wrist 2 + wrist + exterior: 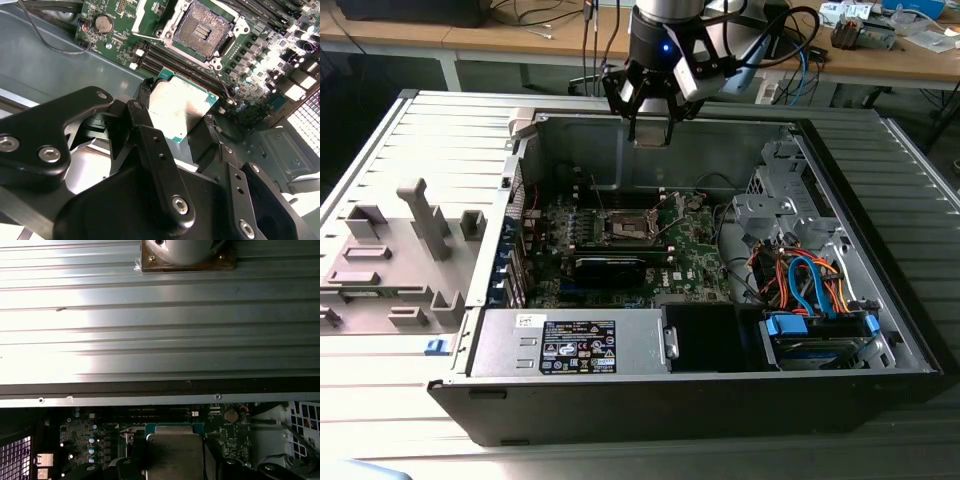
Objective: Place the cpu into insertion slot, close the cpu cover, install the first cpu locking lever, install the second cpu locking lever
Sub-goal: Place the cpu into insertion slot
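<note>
- Ribbed grey metal forms the desk [400, 400] on which an open computer case [620, 415] lies on its side.
- Wooden furniture with loose cables is seen along the back of the exterior view.
- A grey plastic fixture [395, 255] is set on the desk at the exterior view's left, beside the case.
- A green board [695, 250] is mounted on the floor of the case.
- A labelled power supply [575, 345] is fitted along the near wall.
- Blue and orange cables [805, 280] are bundled at the exterior view's right.
- The tool [650, 130] is held above the far wall of the case, well clear of the board.
- The tool is clenched on the cpu [177, 107]: the chip is gripped by two opposite edges between the black fingers [150, 145].
- The silver-grey metal top and green rim of the cpu are shown in both wrist views.
- The insertion slot [200, 30] is seen uncovered on the board, with its dark contact field exposed and nothing seated in it.
- The cpu is kept apart from the slot and is not touching the board.
- A long black card [610, 268] is seated just in front of the slot.
- A round coin cell [103, 22] is located on the board near the slot.
</note>
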Robot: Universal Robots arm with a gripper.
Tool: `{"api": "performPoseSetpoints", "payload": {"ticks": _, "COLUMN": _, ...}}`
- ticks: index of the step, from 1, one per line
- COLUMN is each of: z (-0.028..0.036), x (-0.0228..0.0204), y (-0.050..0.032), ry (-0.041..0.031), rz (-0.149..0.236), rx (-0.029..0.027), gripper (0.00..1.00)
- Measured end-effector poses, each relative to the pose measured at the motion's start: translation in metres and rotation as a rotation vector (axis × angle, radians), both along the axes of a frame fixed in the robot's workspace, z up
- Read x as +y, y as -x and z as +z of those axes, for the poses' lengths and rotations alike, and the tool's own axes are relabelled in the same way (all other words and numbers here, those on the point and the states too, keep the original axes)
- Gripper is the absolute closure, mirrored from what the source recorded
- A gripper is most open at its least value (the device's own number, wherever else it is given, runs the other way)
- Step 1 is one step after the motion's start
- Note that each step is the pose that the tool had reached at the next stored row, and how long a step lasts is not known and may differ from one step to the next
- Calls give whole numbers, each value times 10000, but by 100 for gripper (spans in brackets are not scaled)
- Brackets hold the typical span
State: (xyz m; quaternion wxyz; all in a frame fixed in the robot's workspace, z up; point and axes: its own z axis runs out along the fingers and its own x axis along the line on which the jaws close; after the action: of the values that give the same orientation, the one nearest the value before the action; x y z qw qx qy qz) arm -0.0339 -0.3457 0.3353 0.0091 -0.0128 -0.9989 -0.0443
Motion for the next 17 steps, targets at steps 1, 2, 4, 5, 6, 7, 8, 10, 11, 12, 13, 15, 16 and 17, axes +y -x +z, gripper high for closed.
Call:
{"api": "performPoseSetpoints", "payload": {"ticks": 1, "z": -2, "x": 0, "y": 0, "ry": 0, "rz": 0, "rx": 0, "gripper": 45}}
{"api": "performPoseSetpoints", "payload": {"ticks": 2, "z": -4, "x": 0, "y": 0, "ry": -1, "rz": 0, "rx": -1, "gripper": 45}}
{"api": "performPoseSetpoints", "payload": {"ticks": 4, "z": -10, "x": 0, "y": 0, "ry": 0, "rz": 0, "rx": 0, "gripper": 45}}
{"api": "performPoseSetpoints", "payload": {"ticks": 5, "z": -13, "x": 0, "y": 0, "ry": 0, "rz": 0, "rx": 0, "gripper": 45}}
{"api": "performPoseSetpoints", "payload": {"ticks": 6, "z": -14, "x": 0, "y": 0, "ry": 0, "rz": 0, "rx": 0, "gripper": 45}}
{"api": "performPoseSetpoints", "payload": {"ticks": 7, "z": -16, "x": 0, "y": 0, "ry": -1, "rz": 0, "rx": -1, "gripper": 45}}
{"api": "performPoseSetpoints", "payload": {"ticks": 8, "z": -19, "x": 0, "y": 0, "ry": -1, "rz": 0, "rx": 0, "gripper": 45}}
{"api": "performPoseSetpoints", "payload": {"ticks": 10, "z": -22, "x": 0, "y": 0, "ry": 0, "rz": 0, "rx": 0, "gripper": 45}}
{"api": "performPoseSetpoints", "payload": {"ticks": 11, "z": -24, "x": 0, "y": 0, "ry": 0, "rz": 0, "rx": -1, "gripper": 45}}
{"api": "performPoseSetpoints", "payload": {"ticks": 12, "z": -28, "x": 0, "y": 0, "ry": -2, "rz": 0, "rx": -1, "gripper": 45}}
{"api": "performPoseSetpoints", "payload": {"ticks": 13, "z": -30, "x": 0, "y": 0, "ry": -1, "rz": 0, "rx": -1, "gripper": 45}}
{"api": "performPoseSetpoints", "payload": {"ticks": 15, "z": -34, "x": 0, "y": 0, "ry": 0, "rz": 0, "rx": 0, "gripper": 45}}
{"api": "performPoseSetpoints", "payload": {"ticks": 16, "z": -36, "x": 0, "y": 0, "ry": 1, "rz": 0, "rx": 0, "gripper": 45}}
{"api": "performPoseSetpoints", "payload": {"ticks": 17, "z": -37, "x": 0, "y": 0, "ry": 0, "rz": 0, "rx": -1, "gripper": 45}}
